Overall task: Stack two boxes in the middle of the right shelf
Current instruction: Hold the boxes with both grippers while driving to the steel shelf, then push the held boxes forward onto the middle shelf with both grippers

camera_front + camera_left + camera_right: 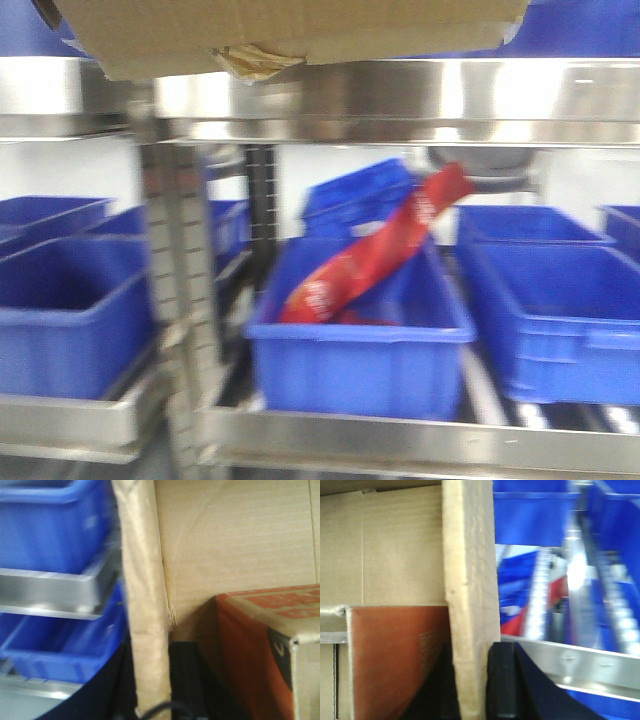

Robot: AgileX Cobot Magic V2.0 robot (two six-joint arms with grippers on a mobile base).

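This looks like a stockroom or warehouse aisle. A shiny stainless-steel shelf board (400, 100) sits on grey perforated uprights (180, 300). Rows of blue plastic bins (360, 350) fill the level below, one holding a red packet (380, 255). A brown cardboard box (250, 30) is above.

A red packet (375, 262) leans diagonally in the centre blue bin (360, 365), flanked by a left blue bin (70, 320) and a right blue bin (550, 320).
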